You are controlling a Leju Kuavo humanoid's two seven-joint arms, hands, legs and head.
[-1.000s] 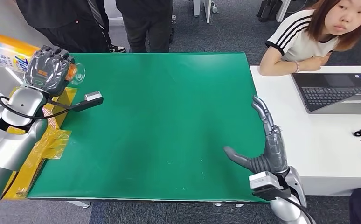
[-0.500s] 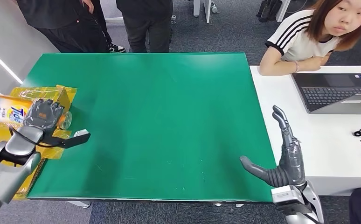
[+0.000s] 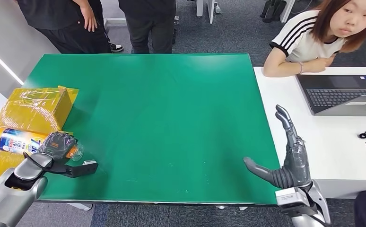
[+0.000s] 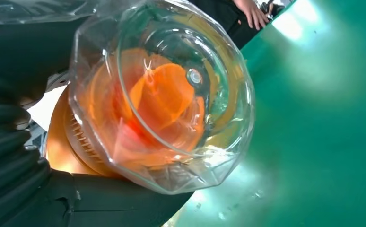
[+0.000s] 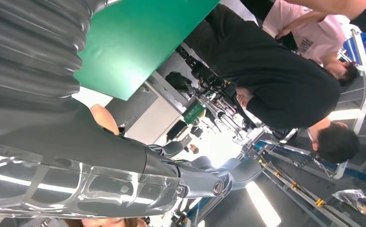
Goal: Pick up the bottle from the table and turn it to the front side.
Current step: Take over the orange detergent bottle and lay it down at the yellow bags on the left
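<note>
At the near left corner of the green table mat (image 3: 162, 123), the left hand (image 3: 57, 144) was wrapped around the neck end of a yellow plastic bottle with a blue-and-white label (image 3: 18, 141). The bottle lay roughly level, its body reaching left past the mat's edge over the yellow plastic-wrapped cardboard box (image 3: 37, 108), its clear cap over an orange top (image 4: 164, 94) pointing right toward the mat. In the left wrist view that cap sat close before the lens, with dark fingers (image 4: 100, 203) curled against the bottle.

At the near right corner, the right hand (image 3: 285, 156) held nothing; its fingers were stretched out toward the far side and its thumb spread left over the mat.

Farther right, a white desk (image 3: 332, 142) touched the mat's edge and carried an open grey laptop (image 3: 339, 93). A seated person in a white striped-sleeve shirt (image 3: 313, 40) leaned on it. At the far side, two people in dark clothes (image 3: 100, 23) stood.
</note>
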